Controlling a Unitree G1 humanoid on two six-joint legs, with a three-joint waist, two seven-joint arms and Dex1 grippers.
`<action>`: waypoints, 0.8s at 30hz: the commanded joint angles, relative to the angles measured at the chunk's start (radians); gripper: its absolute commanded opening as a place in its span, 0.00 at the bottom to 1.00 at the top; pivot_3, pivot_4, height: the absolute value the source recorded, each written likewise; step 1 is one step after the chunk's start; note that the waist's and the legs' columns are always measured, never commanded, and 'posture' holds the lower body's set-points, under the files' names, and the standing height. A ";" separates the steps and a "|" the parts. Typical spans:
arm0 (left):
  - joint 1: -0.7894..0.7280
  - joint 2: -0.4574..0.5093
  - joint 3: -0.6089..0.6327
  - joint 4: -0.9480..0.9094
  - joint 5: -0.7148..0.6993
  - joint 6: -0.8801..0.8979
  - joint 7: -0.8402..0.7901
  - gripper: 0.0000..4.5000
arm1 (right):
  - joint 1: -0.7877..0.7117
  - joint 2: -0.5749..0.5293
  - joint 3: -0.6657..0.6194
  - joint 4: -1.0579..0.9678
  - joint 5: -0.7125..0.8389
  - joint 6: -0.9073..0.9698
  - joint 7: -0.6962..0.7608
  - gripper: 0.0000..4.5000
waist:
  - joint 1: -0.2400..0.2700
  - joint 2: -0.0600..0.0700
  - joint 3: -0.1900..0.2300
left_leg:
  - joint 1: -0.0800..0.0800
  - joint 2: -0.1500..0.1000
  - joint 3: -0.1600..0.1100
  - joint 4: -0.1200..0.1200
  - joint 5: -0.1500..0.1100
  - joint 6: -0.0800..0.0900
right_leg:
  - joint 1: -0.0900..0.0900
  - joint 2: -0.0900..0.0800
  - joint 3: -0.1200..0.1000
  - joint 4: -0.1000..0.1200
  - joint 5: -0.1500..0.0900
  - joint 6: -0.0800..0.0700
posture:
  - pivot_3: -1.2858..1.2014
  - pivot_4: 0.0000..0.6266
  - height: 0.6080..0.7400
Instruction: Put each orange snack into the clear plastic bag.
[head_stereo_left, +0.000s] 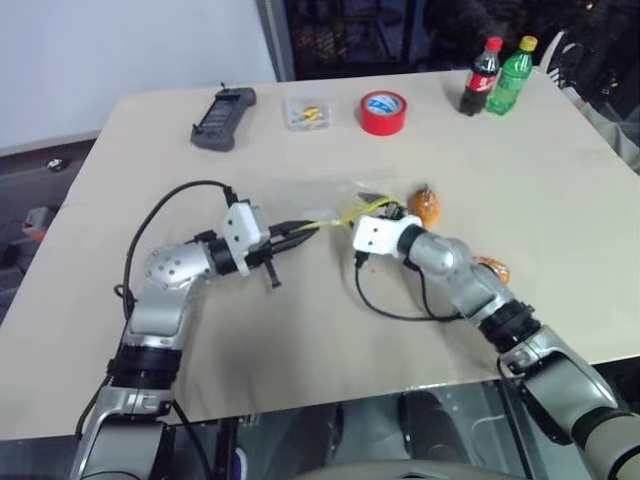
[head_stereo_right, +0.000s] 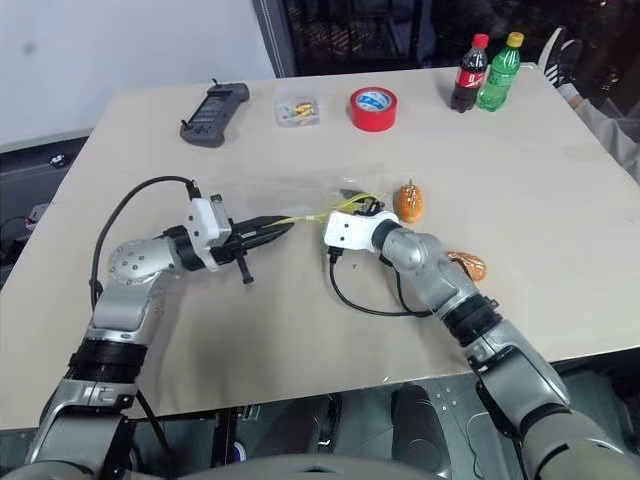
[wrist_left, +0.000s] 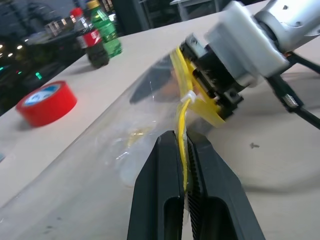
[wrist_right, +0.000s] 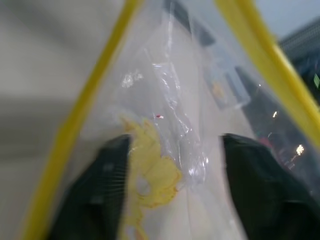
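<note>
The clear plastic bag (head_stereo_left: 312, 197) lies mid-table, its yellow zip strip (wrist_left: 181, 116) stretched between my two grippers. My left gripper (wrist_left: 182, 137) is shut on that strip, pointing level toward the bag. My right gripper (wrist_right: 172, 142) is open, with its two black fingers (wrist_right: 107, 170) spread wide at the bag's mouth and a yellow edge running past on each side. One orange snack (head_stereo_left: 428, 207) lies on the table just right of the right gripper (head_stereo_left: 385, 210). Another orange snack (head_stereo_left: 493, 268) lies nearer me, partly hidden behind the right forearm.
Along the table's far edge stand a dark handheld device (head_stereo_left: 223, 118), a small clear box (head_stereo_left: 307, 111), a red tape roll (head_stereo_left: 383, 112), a cola bottle (head_stereo_left: 481, 77) and a green bottle (head_stereo_left: 510, 76). Black cables loop off both wrists onto the table (head_stereo_left: 560, 180).
</note>
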 joint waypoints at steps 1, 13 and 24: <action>-0.004 -0.016 0.019 -0.006 0.031 -0.007 0.068 0.00 | -0.003 -0.042 -0.045 -0.071 -0.033 -0.017 0.008 0.99 | 0.004 0.000 0.000 | 0.000 0.000 0.000 0.000 0.000 0.000 | 0.000 0.000 0.000 0.000 0.000 0.000 | 0.52 0.24 1.00; -0.102 -0.074 0.028 0.121 0.093 0.018 0.223 0.00 | 0.305 -0.033 -0.391 -0.673 0.304 0.587 0.232 0.99 | 0.009 0.000 0.000 | 0.000 0.001 -0.001 0.000 0.000 0.001 | 0.001 0.000 0.000 -0.001 0.000 0.000 | 0.52 0.24 1.00; -0.070 -0.075 0.035 0.022 0.033 0.059 0.183 0.00 | 0.133 0.214 -0.577 -0.335 0.394 0.839 -0.027 0.99 | 0.006 0.000 0.000 | 0.001 0.001 0.002 0.001 -0.001 0.001 | 0.000 0.001 0.002 0.003 0.001 -0.001 | 0.52 0.24 1.00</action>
